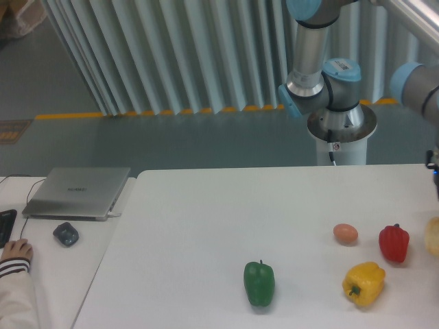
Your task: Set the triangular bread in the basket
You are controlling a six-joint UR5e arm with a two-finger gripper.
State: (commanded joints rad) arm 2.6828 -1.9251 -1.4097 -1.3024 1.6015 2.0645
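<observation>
A pale tan rounded piece, which looks like the triangular bread [433, 236], hangs in the air, held by the gripper, at the far right, mostly cut off by the frame edge. No basket shows in the camera view. The arm's base [336, 123] stands behind the table, and its links run out of the frame at the top and right. A small dark part of the arm [434, 164] shows at the right edge above the bread. The gripper's fingers are out of view.
A red pepper [394, 242], a yellow pepper [363, 283], a green pepper [259, 282] and a small brown egg [346, 233] lie on the table. On the left desk are a closed laptop [79, 192], a mouse [66, 234] and a person's hand [15, 252].
</observation>
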